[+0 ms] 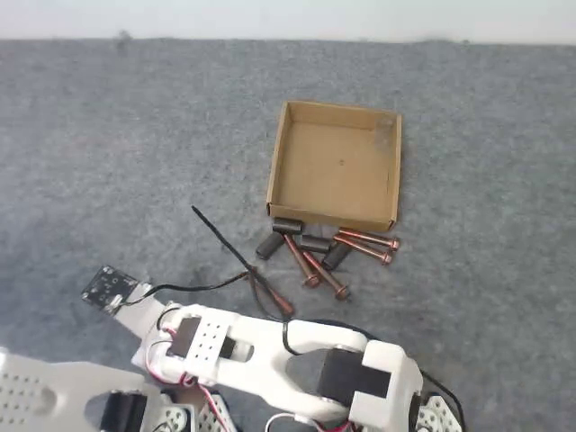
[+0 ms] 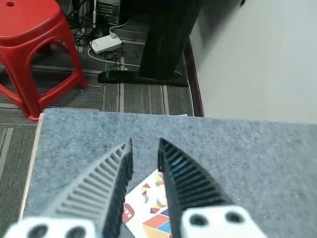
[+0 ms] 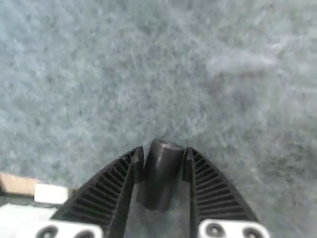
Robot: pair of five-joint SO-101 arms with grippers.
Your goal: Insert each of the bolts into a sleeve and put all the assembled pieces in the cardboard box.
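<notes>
The right gripper [image 3: 163,149] is closing on a black sleeve [image 3: 159,173] across its middle, over bare grey table [image 3: 148,64]; the left gripper [image 2: 145,144] stands a little spread with nothing between its fingers, above a coloured card [image 2: 154,210] near the table's edge. The cardboard box [image 1: 335,110] sits well apart from both; the bolts [image 1: 364,238] and the loose sleeves [image 1: 315,243] lie in a heap just at its 6 o'clock, with one more bolt [image 1: 273,295] off toward 7 o'clock, close to an arm [image 1: 270,346].

The step in hand looks like grasping the sleeve to pick it up. It likely goes best with the grip kept mid-sleeve so both ends stay free; the bolt is probably best taken near its head and fed in straight along the sleeve's axis, since a tilt could jam it or twist the sleeve out of the pinch.

The sleeve's bore cannot be made out; its near end is lost between the fingers. In the high view the arm nearest the bolts is the right one, and a thin black cable [image 1: 220,238] crosses the lone bolt.
</notes>
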